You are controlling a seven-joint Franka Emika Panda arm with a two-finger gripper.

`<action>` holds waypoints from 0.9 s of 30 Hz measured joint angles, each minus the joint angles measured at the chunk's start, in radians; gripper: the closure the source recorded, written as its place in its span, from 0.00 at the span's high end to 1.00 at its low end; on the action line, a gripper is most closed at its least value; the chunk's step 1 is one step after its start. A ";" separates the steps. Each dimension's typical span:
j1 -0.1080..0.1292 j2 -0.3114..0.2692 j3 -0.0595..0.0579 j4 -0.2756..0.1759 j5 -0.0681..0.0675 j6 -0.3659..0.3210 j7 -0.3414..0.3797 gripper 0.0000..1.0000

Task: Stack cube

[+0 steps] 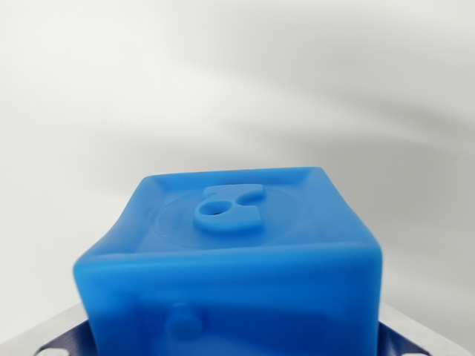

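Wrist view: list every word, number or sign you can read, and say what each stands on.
"6": a raised figure, apparently a 6, on the upper face of the blue soft plastic cube.
A smaller raised mark on the cube's near face is too blurred to read.
No other text shows.

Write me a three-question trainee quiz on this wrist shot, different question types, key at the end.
1. True or false: the cube is red.
2. Multiple choice: the raised figure on the cube's upper face is pierced by A) a round hole, B) a square slot, C) nothing.
3. Fill in: behind the cube, the background is plain ____.

Key: 1 false, it is blue. 2 A. 3 white. The claw fingers cannot be made out, so its state cannot be told; only grey and blue parts show at the bottom corners.
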 joint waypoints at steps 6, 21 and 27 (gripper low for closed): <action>-0.018 0.000 -0.004 0.008 0.001 -0.008 -0.038 0.00; -0.062 0.003 -0.016 0.035 0.003 -0.031 -0.132 0.00; -0.079 0.006 -0.022 0.047 0.004 -0.040 -0.170 0.00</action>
